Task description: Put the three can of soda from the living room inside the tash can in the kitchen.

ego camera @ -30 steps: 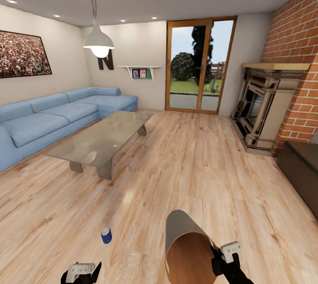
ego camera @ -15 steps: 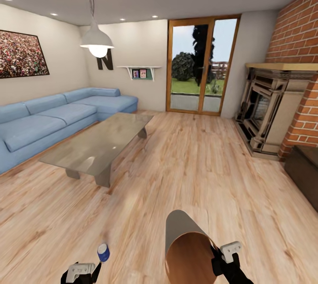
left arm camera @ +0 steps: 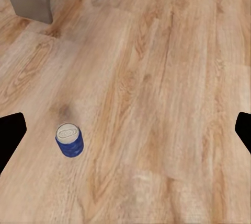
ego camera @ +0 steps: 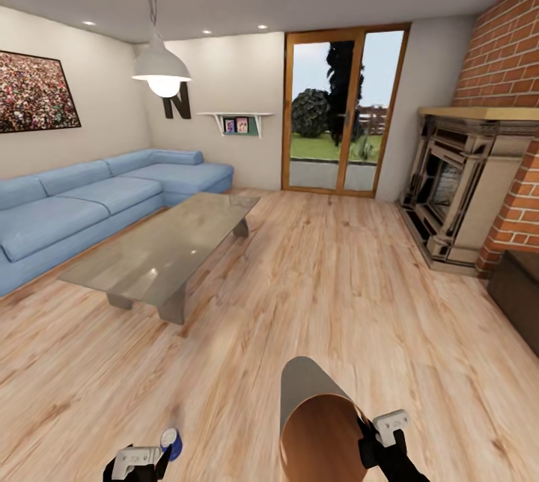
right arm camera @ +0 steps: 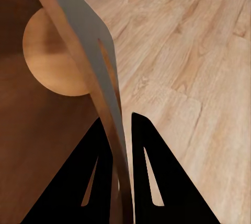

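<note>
Blue soda can stood on the wood floor.
The left claw was spread wide; the right claw pinched the trash can's wall.

sofa cut off, blue can half hidden

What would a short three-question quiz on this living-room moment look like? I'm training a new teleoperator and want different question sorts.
1. True or false: the blue soda can stands upright on the wood floor.
2. Multiple choice: the right pincer is (A) open and free, (B) shut on the rim of the trash can, (C) shut on a soda can.
3. Fill in: in the left wrist view, the left pincer is ____, its fingers wide apart, with the can between them but nearer one finger.

Key: 1 true; 2 B; 3 open.
</note>
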Motion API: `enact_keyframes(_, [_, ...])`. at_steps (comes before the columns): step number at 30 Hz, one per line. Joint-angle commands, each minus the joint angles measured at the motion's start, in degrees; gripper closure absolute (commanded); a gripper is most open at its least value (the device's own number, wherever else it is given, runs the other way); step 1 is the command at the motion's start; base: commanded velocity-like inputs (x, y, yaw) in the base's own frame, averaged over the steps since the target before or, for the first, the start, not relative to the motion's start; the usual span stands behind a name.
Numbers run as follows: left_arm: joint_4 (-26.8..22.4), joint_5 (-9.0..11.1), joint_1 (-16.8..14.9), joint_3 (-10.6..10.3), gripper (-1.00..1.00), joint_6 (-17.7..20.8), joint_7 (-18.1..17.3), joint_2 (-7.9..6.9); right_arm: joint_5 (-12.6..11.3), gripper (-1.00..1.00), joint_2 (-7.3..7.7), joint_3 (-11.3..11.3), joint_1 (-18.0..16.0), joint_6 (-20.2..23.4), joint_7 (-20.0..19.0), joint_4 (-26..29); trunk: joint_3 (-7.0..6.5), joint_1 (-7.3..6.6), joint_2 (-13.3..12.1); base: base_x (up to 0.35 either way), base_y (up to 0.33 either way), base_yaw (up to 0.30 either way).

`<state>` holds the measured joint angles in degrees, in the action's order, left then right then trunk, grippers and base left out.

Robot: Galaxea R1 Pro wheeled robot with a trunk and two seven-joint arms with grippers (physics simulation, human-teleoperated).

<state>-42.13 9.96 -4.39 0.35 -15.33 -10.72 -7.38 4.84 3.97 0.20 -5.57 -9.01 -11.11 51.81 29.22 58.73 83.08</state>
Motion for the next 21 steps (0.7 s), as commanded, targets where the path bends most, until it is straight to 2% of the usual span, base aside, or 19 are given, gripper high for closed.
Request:
enact_keyframes(1, [0.0,0.0,0.0,0.0,-1.0,0.0,0.0,0.0,-0.4,1.0,-0.01,0.0,0.0,0.0,-0.4,0.1,-0.01,0.0,0.0,0.262,0.0,0.0])
enact_keyframes(9, [0.0,0.0,0.0,0.0,-1.0,0.0,0.0,0.0,-0.4,1.0,-0.02,0.0,0.0,0.0,-0.4,0.1,-0.01,0.0,0.0,0.281,0.079,0.0])
enact_keyframes(21, [0.0,0.0,0.0,0.0,-1.0,0.0,0.0,0.0,-0.3,1.0,-0.11,0.0,0.0,0.0,-0.5,0.1,-0.01,0.0,0.0,0.288,0.16,0.0])
